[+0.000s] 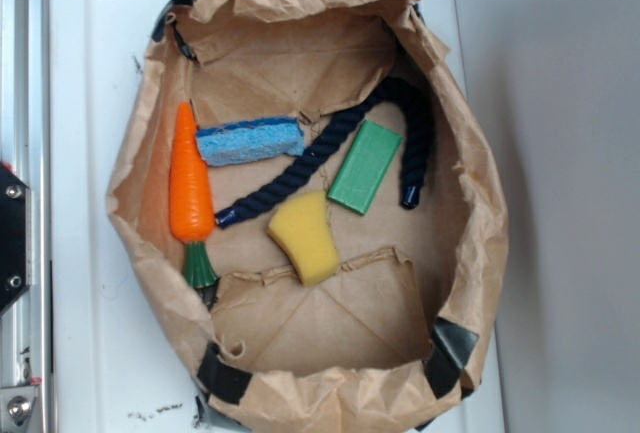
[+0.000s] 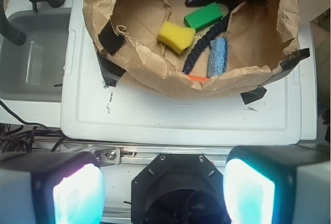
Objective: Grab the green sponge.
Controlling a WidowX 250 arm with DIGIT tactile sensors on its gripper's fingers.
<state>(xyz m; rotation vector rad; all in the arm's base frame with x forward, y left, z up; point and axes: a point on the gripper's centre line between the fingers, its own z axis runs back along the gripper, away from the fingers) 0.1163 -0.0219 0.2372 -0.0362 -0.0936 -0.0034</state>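
Hanging back at the near edge of the white table (image 2: 176, 118), the gripper (image 2: 164, 188) is showing both pads (image 2: 77, 193) spread wide, nothing between them. It is sitting well apart from the paper bag (image 2: 170, 81), so the reach is not yet begun. Inside the bag, the yellow sponge (image 2: 176, 36) is lying nearest, the green sponge (image 2: 204, 16) just beyond it, flat on the bag floor with the rope (image 2: 207, 43) curling beside it. My call: come down from above, jaws across the short sides, clearing the bag wall. The exterior view is showing the whole carrot (image 1: 190, 188) and the blue sponge (image 1: 250, 141), but no gripper; the wrist view is catching only a sliver of orange.
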